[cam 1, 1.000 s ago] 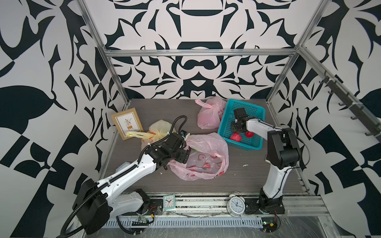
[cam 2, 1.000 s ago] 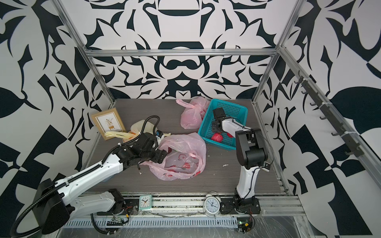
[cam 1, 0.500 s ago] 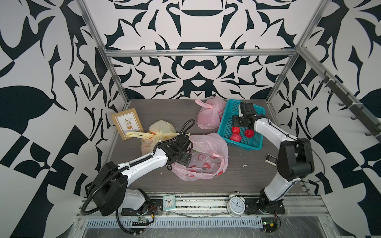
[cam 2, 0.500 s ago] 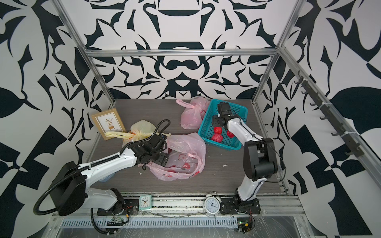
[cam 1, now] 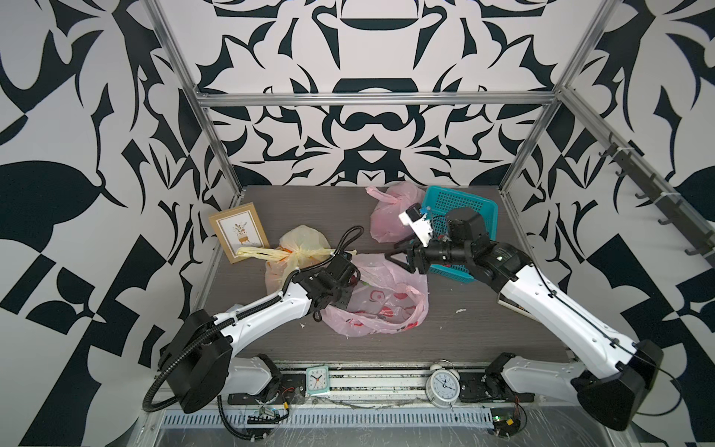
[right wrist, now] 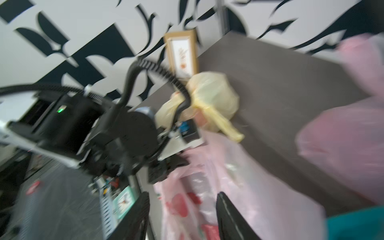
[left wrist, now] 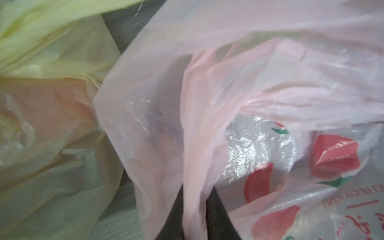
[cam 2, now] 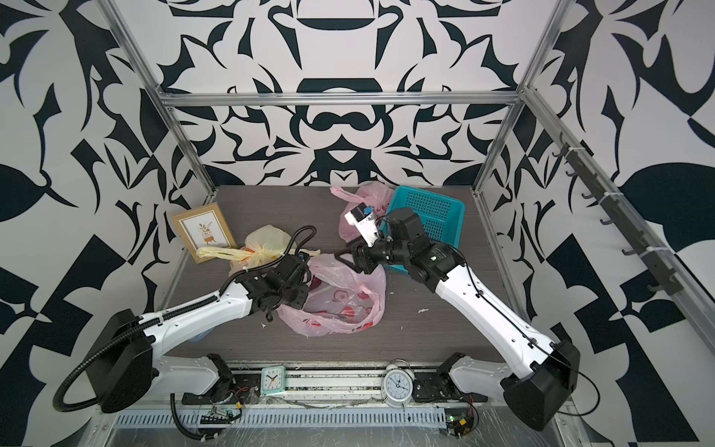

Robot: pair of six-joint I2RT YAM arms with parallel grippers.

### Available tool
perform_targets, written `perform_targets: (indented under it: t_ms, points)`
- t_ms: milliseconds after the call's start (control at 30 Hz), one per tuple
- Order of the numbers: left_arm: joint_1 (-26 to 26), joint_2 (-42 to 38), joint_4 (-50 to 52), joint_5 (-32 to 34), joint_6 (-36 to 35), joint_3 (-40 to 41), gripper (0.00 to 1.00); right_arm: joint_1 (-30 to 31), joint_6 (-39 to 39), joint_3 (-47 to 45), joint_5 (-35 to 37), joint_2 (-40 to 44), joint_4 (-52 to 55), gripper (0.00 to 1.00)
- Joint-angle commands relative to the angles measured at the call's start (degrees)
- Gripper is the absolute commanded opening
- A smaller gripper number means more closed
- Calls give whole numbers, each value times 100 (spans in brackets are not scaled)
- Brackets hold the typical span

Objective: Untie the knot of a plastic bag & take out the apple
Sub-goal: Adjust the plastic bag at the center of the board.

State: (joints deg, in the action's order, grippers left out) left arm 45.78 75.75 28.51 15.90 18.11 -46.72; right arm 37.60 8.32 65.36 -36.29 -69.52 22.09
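The pink translucent plastic bag printed with red fruit lies slumped in the middle of the grey bench. The left gripper is clamped on a fold of its film, on the side nearest the knotted yellow plastic bag. The right gripper hovers with jaws apart above the pink bag's far edge, just beside the teal plastic basket. Whether an apple lies inside cannot be told.
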Motion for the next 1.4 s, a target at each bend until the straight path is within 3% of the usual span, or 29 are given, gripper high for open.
perform_targets:
  t_ms: [0, 133, 300, 467, 567, 800, 1133, 1200, 1367]
  points:
    - [19, -190, 133, 144, 42, -57, 17, 511, 502, -459, -877, -153, -374, 49]
    - [32, -227, -13, 182, -103, -107, 17, 1208, 1212, -989, -615, -610, -1110, 46]
    - [317, -416, -248, 548, -464, -240, 16, 1569, 1699, -1007, 1101, -1379, -1105, 44]
    - [751, -385, -365, 867, -537, -235, 15, 1811, 2385, -977, 2348, -2099, -1371, 42]
    - [1041, -459, -498, 1139, -589, -98, 15, 1860, 2499, -1075, 3443, -2059, -1404, 42]
    - [1109, -842, -576, 1285, -554, 212, 15, 1859, 2342, -1370, 5187, -1427, -1709, 50]
    - [1094, -899, -676, 1090, -566, 444, 16, 1812, 2079, -877, 5197, -1841, -1829, 59]
    - [1044, -950, -671, 1043, -587, 453, 17, 1796, 2023, -897, 4940, -1794, -1906, 60]
    - [737, -1195, -605, 850, -638, 489, 18, 1750, 1853, -1050, 3502, -1324, -1896, 58]
